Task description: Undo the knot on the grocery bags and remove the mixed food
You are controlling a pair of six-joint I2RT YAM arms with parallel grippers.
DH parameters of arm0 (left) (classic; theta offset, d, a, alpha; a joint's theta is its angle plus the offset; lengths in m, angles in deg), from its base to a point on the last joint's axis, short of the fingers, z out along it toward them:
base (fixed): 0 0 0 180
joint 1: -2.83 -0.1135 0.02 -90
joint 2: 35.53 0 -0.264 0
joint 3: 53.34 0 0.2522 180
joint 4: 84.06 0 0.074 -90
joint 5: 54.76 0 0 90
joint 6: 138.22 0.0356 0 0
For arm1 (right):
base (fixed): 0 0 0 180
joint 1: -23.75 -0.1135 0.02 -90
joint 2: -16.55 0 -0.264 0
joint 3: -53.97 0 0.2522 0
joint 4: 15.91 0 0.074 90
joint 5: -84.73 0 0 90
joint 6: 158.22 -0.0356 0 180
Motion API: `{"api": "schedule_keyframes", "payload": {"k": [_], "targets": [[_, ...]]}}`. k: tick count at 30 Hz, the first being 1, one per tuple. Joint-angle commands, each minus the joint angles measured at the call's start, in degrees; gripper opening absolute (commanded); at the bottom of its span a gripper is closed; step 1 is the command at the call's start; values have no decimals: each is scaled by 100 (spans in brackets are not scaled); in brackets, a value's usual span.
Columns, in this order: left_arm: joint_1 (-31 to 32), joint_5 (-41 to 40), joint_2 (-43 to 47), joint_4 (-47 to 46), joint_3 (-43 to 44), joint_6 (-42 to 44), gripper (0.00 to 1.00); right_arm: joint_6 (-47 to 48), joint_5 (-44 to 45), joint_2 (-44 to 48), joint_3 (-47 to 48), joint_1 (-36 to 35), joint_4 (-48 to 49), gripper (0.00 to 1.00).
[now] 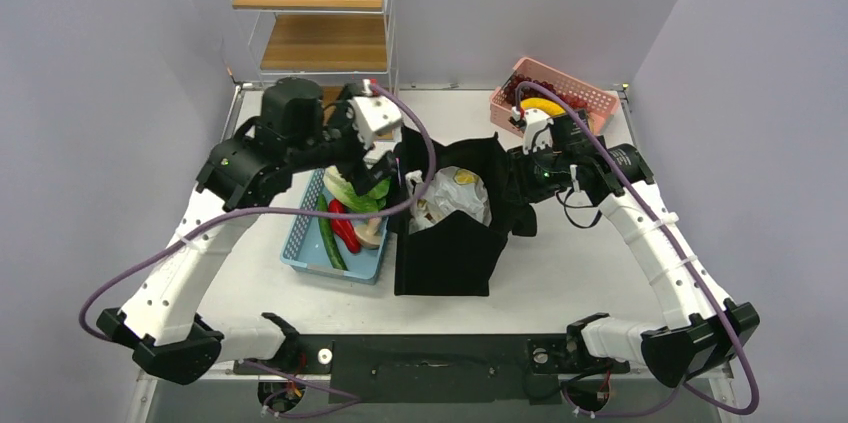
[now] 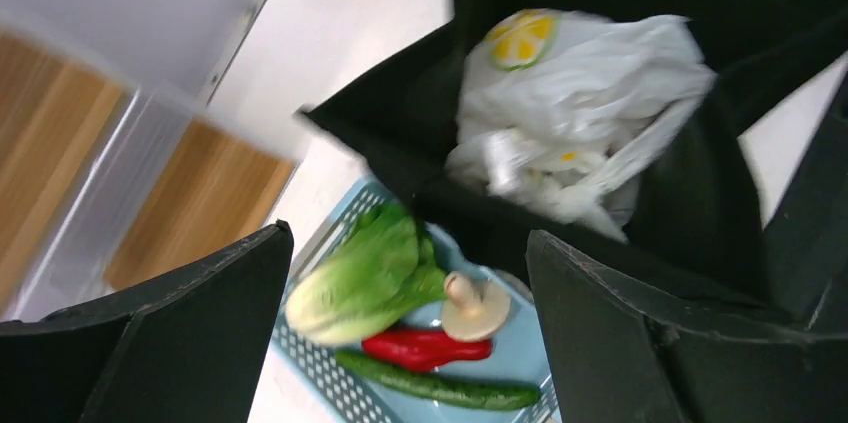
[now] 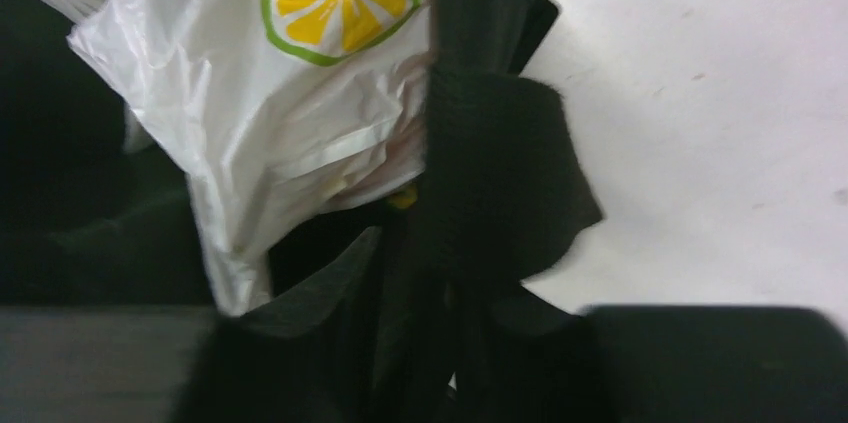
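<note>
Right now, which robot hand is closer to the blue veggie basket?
Left. The left gripper hangs over the basket's far end, by the lettuce. The right gripper is at the black tote's other side, so the tote lies between.

Crinkly plastic bag [image 3: 290, 113], matt cloth tote [image 1: 450, 253]

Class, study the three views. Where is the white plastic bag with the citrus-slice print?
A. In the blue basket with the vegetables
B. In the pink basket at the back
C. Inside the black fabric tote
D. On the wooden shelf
C: the white plastic bag lies inside the open black tote, whose dark fabric walls surround it in every view.
</note>
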Motion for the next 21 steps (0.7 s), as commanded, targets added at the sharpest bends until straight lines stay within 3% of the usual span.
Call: {"api": "schedule_keyframes", "payload": {"k": [1, 2, 3, 10, 13, 16, 21], "targets": [[1017, 311, -458, -356, 318, 589, 86, -150, -531, 14, -18, -36, -77, 15], [1163, 307, -570, -422, 361, 697, 85, -161, -632, 7, -15, -35, -81, 3], [1409, 311, -806, -481, 477, 734, 84, -187, -662, 3, -11, -38, -80, 0], [1823, 330, -1881, -753, 669, 1251, 80, -230, -1003, 86, 13, -33, -59, 0], [1908, 434, -2008, -381, 468, 1823, 81, -302, -1013, 133, 2, -12, -41, 0], [2080, 412, -1883, -342, -239, 2247, 83, -428, -1067, 141, -5, 49, 46, 0], [2160, 77, -1925, -839, -1187, 2241, 85, -624, -1288, 78, 12, 242, 182, 0]]}}
